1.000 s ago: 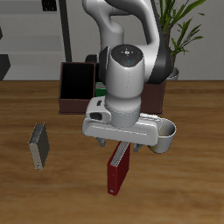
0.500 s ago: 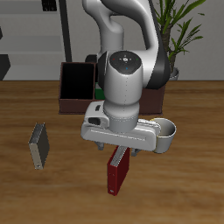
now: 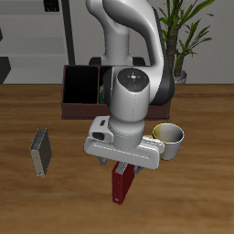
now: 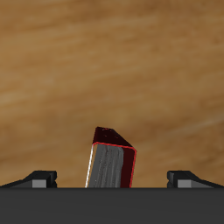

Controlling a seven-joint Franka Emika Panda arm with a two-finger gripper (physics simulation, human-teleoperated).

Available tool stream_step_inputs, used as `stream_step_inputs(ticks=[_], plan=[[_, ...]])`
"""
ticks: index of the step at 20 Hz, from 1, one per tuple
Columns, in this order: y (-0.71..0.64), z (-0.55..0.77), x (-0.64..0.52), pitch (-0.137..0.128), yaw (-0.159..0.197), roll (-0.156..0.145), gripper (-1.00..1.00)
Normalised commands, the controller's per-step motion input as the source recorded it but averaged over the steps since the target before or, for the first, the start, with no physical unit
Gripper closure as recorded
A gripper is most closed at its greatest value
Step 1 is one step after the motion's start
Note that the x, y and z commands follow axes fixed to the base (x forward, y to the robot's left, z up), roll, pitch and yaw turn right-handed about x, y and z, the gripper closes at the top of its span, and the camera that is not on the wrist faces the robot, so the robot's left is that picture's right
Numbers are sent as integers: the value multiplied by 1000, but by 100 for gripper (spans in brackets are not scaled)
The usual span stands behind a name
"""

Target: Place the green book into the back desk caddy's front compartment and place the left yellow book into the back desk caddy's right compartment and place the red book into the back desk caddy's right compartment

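The red book (image 3: 121, 183) stands upright on the table near the front edge. In the wrist view its grey page edge and red cover (image 4: 111, 162) sit between my fingers. My gripper (image 3: 122, 165) (image 4: 112, 178) is open, directly above the book, with its fingers wide apart on either side of the book's top. The back desk caddy (image 3: 80, 87), dark reddish-brown with a black inside, stands at the back, partly behind the arm. A sliver of the green book (image 3: 101, 91) shows at the caddy; which compartment holds it is hidden. The left yellow book is out of view.
A grey book (image 3: 39, 152) stands on the table off to one side, apart from the gripper. A pale mug (image 3: 170, 137) sits close beside the gripper body. A potted plant (image 3: 187, 37) stands at the back.
The arm has come down over the red book, so the gripper body sits lower and the fingers now straddle the book's top. The books and mug have not moved.
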Motion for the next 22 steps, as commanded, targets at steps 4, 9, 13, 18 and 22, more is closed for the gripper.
stream_step_inputs(ticks=[4,9,13,18,22], plan=[[98,-121,-84,16,-24,14,-100],[-6,-137,-18,33,15,-28,-100],[48,-76,-16,34,-66,17,100],[55,43,-32,-7,3,15,100],[-3,76,-44,-8,-16,10,100]])
